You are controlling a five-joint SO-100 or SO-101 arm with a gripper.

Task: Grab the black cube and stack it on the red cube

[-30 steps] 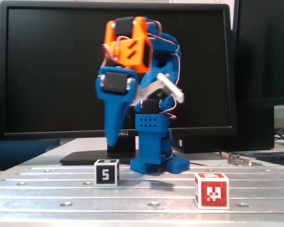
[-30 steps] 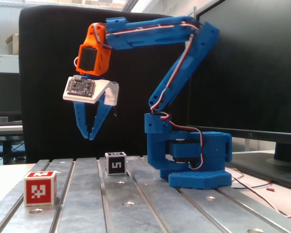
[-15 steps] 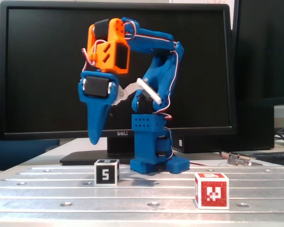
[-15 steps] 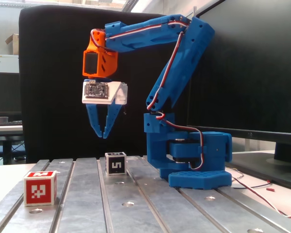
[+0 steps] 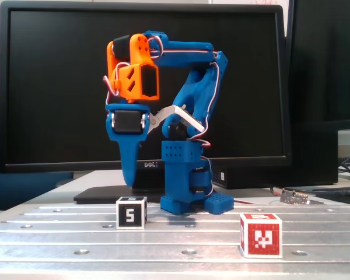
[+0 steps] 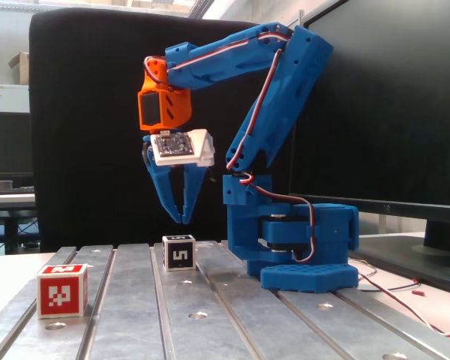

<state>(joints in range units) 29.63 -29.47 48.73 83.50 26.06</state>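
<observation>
The blue two-finger gripper [image 6: 183,220] is being held just above the small black cube with white edges and a white "5" [image 6: 179,253], its tips nearly together and gripping nothing. The black cube is being borne by the ribbed metal table [image 6: 210,322], near the arm's base in both fixed views. The small red cube with a white pixel marker [image 5: 260,234] is being kept well apart from it, nearer the camera.

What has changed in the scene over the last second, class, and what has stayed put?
The gripper has swung back toward the arm's base and come down, now hanging just above the black cube, jaws nearly closed and empty. Nothing was grasped. The black cube and the red cube have not moved.
</observation>
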